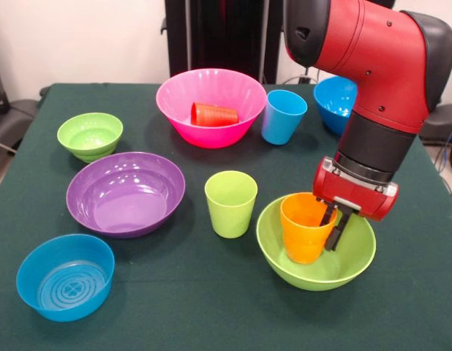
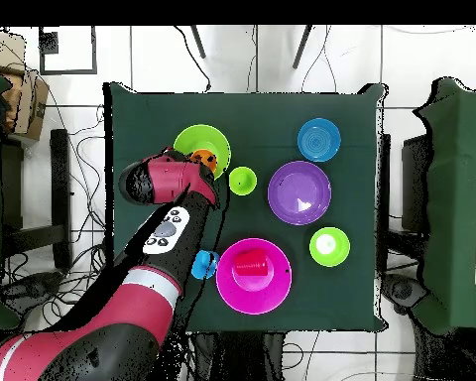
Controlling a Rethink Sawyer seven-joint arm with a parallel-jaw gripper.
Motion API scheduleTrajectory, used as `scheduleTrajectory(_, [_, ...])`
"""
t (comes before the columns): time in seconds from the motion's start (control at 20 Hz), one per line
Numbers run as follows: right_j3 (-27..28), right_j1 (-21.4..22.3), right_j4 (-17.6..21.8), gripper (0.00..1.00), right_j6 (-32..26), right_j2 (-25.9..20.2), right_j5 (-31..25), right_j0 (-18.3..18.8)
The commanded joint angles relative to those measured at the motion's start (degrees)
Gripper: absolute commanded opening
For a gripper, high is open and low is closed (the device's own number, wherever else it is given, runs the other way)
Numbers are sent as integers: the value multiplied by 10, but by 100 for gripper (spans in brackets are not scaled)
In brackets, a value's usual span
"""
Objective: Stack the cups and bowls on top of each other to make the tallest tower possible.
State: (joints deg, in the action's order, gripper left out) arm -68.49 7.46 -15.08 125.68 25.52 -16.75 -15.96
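The orange cup [image 1: 305, 227] stands upright inside the large lime green bowl [image 1: 284, 252] at the front right. My gripper [image 1: 332, 225] comes down on the cup's right rim, one finger inside and one outside, shut on the wall. In the overhead view the arm [image 2: 173, 184] covers part of this bowl [image 2: 197, 141] and the cup [image 2: 205, 156]. The red cup [image 1: 213, 114] lies on its side in the large pink bowl [image 1: 211, 135]. The light blue cup [image 1: 284, 115] and the lime green cup [image 1: 231, 203] stand alone. The large blue bowl [image 1: 333, 101] is half hidden behind the arm.
The large purple bowl [image 1: 125, 194] sits centre left, with the small lime green bowl [image 1: 89, 135] behind it and the small blue ringed bowl [image 1: 65, 276] in front of it. All rest on the green cloth table [image 1: 211, 307].
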Motion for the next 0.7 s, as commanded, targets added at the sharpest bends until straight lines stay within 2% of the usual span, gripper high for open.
scheduleTrajectory(0.05, [5, -12, 8, 0, 49, -80, 18, 19])
scheduleTrajectory(0.2, [0, -7, 12, 0, 42, -91, 20, 24])
scheduleTrajectory(0.25, [-3, -4, 15, 100, 39, -97, 23, 27])
scheduleTrajectory(0.7, [-2, -5, 18, 100, 41, -99, 28, 28])
